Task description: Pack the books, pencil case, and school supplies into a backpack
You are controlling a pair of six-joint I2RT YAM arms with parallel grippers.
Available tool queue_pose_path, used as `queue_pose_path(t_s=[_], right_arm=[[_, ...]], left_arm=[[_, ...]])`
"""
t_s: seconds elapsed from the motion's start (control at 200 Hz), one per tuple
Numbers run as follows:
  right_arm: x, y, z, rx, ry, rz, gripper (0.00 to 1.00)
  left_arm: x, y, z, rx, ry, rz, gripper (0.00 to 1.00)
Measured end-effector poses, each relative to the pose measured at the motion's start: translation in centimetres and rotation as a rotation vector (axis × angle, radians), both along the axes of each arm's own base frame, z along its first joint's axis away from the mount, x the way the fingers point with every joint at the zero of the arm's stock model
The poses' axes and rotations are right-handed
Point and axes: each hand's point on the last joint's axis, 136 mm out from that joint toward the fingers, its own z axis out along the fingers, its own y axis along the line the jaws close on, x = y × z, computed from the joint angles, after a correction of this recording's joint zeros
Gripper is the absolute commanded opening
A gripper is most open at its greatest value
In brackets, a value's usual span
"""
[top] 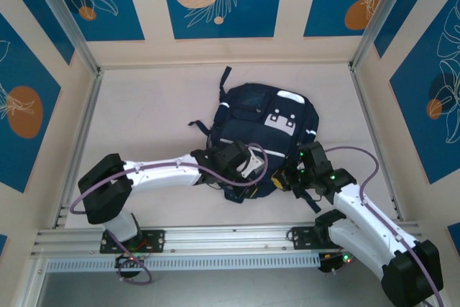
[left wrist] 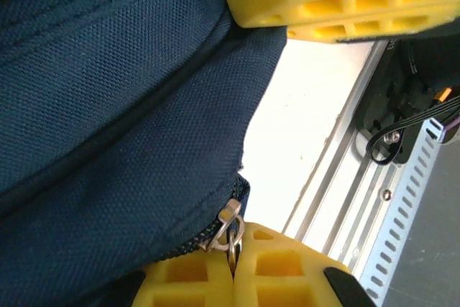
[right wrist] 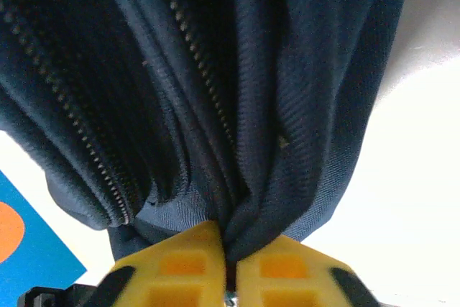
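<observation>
The dark navy backpack lies flat in the middle of the table, its white dotted patch facing up. My left gripper is at its near edge, shut on the metal zipper pull at the end of a zip; the yellow fingers meet around it. My right gripper is just to the right, shut on a bunched fold of the backpack's fabric. Two zip tracks run across the cloth above that fold. The books, the pencil case and the school supplies are out of view.
A slotted aluminium rail runs along the near table edge, close behind both grippers. Slanted frame posts and blue-and-cream panel walls enclose the table on three sides. Black straps trail from the backpack's left side and near right corner.
</observation>
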Motion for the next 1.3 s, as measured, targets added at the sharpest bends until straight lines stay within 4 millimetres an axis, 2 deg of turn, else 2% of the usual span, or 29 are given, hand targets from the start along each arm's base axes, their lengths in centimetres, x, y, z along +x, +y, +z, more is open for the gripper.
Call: queue_pose_path(t_s=[0.155,0.52,0.645,0.755,0.86,1.02,1.1,1.205,1.25,1.3], right_arm=[[0.0,-0.2,-0.3,-0.004,0.006,0.029,0.0],[0.3,-1.2,-0.1,-0.012,-0.009,0.083,0.0],[0.8,-1.2,0.3,-0.054,0.033,0.142,0.0],[1.3,-1.3,0.0,-0.066,0.076,0.161,0.0],[2.2,-1.7,-0.4,-0.077,0.11,0.16,0.0],[5.3,-2.5,-0.4,-0.103,0.136,0.151,0.01],[7.3,-2.9,0.0,-0.123,0.114,0.15,0.09],[9.5,-3.5,1.0,-0.171,0.055,0.155,0.42],[10.1,-3.8,1.5,-0.195,0.031,0.149,0.49],[10.9,-4.2,2.3,-0.224,-0.02,0.147,0.53]], left_arm=[[0.0,1.0,-0.2,0.008,-0.026,0.009,0.0],[1.9,5.8,0.7,0.0,-0.081,0.104,0.0],[1.6,6.8,0.6,-0.003,-0.087,0.112,0.0],[1.5,7.0,0.1,-0.005,-0.085,0.113,0.0],[1.3,6.3,-0.1,-0.007,-0.082,0.103,0.0],[1.6,4.4,-0.7,0.014,-0.084,0.085,0.0],[2.0,3.1,-0.7,0.019,-0.092,0.078,0.0],[2.3,1.4,-0.9,0.024,-0.089,0.065,0.0],[2.5,0.7,-1.0,0.025,-0.084,0.066,0.0],[2.7,-0.1,-1.0,0.021,-0.076,0.066,0.0]])
